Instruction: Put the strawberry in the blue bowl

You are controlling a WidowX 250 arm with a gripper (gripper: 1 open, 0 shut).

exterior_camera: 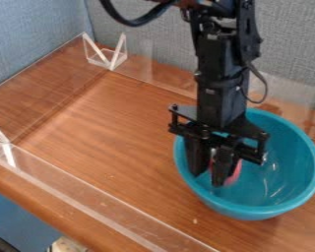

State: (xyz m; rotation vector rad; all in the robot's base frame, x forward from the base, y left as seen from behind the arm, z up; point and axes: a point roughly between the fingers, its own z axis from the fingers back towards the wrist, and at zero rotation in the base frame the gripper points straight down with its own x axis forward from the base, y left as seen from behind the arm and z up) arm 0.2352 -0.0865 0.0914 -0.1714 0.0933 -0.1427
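Observation:
The blue bowl stands at the right of the wooden table, near its front edge. My gripper hangs straight down from the black arm into the bowl's left half. Its fingers stand apart, so it is open. The red strawberry shows between the fingertips, low inside the bowl. I cannot tell whether it touches the bowl's bottom or whether the fingers still touch it.
A low clear plastic wall runs along the table's edges, with clear brackets at the back left and front left. The brown tabletop stretches left of the bowl. A blue-grey wall is behind.

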